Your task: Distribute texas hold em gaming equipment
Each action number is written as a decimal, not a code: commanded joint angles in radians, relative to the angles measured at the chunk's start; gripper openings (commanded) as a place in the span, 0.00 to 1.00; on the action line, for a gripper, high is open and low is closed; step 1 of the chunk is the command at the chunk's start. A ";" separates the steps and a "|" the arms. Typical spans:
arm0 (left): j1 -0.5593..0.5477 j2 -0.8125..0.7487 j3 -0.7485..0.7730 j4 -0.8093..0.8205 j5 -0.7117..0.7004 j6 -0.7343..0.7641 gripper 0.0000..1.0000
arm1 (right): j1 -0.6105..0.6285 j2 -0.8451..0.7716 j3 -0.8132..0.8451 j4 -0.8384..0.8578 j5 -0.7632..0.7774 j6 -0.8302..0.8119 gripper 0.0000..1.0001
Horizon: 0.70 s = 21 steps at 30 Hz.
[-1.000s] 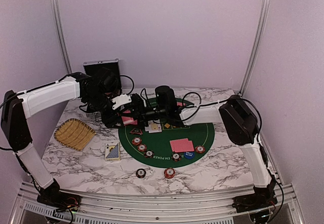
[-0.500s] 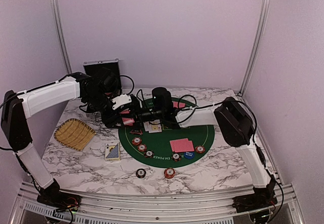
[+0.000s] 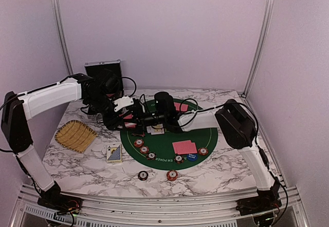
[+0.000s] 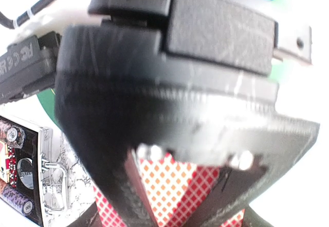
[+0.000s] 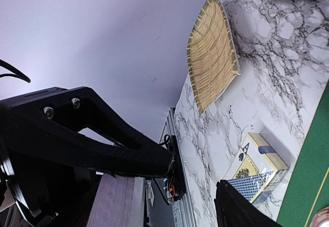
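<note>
My left gripper (image 3: 125,116) hangs over the far left edge of the green felt mat (image 3: 205,133), shut on a few red-backed playing cards (image 4: 175,183). The right gripper (image 3: 139,117) meets it nose to nose. Its black body (image 4: 169,83) fills the left wrist view and its fingers flank the cards. Its jaws stand apart in the right wrist view, around (image 5: 198,178). On the mat lie a red-backed pile (image 3: 184,147), a face-up card (image 3: 156,130), striped chips (image 3: 144,149) and a blue disc (image 3: 192,156). Two chips (image 3: 172,175) sit off the mat, near the front.
A yellow straw tray (image 3: 75,135) lies at the left, and a card box (image 3: 114,153) sits beside the mat. The silver case (image 3: 104,73) stands open at the back left. Both arms meet above the left edge of the mat. Marble table edge (image 3: 154,192) runs along the front.
The right arm has shifted slightly, its gripper still at the left gripper's cards, and its jaws have narrowed a little. The left arm held still.
</note>
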State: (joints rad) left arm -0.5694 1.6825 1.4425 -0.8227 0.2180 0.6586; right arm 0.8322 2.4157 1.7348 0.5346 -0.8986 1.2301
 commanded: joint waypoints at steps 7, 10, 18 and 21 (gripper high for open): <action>-0.003 -0.035 0.007 -0.006 0.012 0.007 0.00 | -0.050 -0.089 -0.114 -0.010 0.019 -0.038 0.67; -0.003 -0.035 0.006 -0.006 0.011 0.007 0.00 | -0.056 -0.106 -0.132 -0.002 0.016 -0.039 0.66; -0.003 -0.037 0.006 -0.006 0.008 0.007 0.00 | -0.064 -0.144 -0.147 -0.035 0.009 -0.075 0.60; -0.003 -0.038 0.006 -0.006 0.002 0.007 0.00 | -0.068 -0.155 -0.159 -0.038 0.007 -0.083 0.56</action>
State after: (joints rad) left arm -0.5751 1.6825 1.4425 -0.8246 0.2169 0.6613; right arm 0.7849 2.3074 1.5963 0.5373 -0.8955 1.1824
